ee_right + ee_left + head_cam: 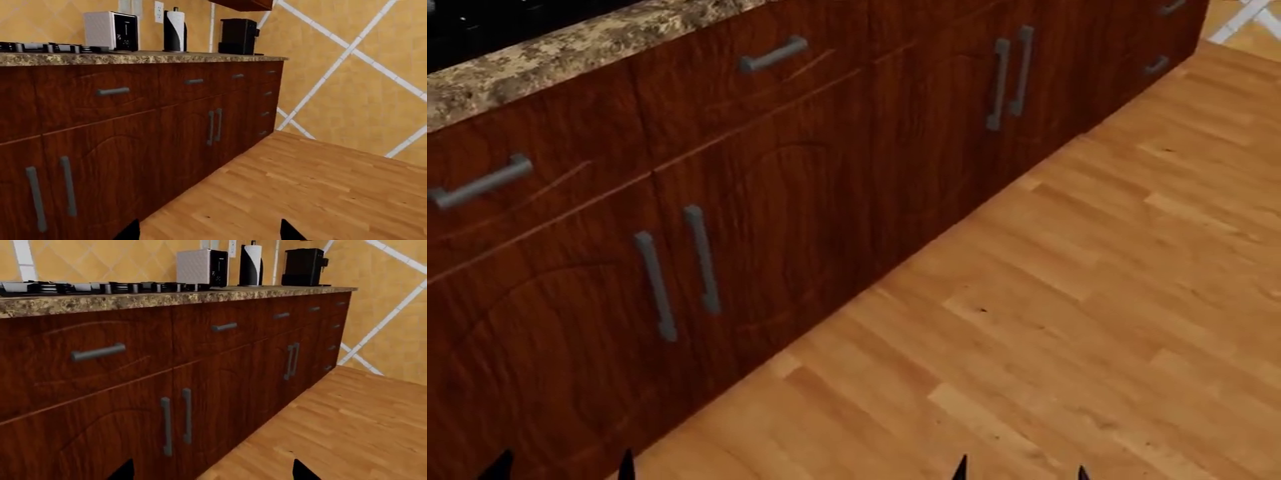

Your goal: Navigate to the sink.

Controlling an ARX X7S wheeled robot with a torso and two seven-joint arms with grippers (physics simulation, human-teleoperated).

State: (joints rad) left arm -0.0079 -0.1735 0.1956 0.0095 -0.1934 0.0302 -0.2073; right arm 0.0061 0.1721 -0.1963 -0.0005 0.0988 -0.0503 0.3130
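The sink is out of view in every frame. My left gripper (210,472) is open and empty, its two black fingertips wide apart low in front of the dark wood cabinet doors (173,415). My right gripper (207,232) is open and empty above the wooden floor (300,180). In the head view both grippers show only as black tips at the bottom edge, the left gripper (561,467) by the cabinets and the right gripper (1021,470) over the floor. A black cooktop (80,287) with burner grates lies on the granite counter (200,296).
A long run of dark wood cabinets (761,200) with grey bar handles stands close on my left. On the counter stand a white toaster (202,267), a paper towel roll (251,265) and a black coffee maker (303,267). A yellow tiled wall (347,75) closes the far end.
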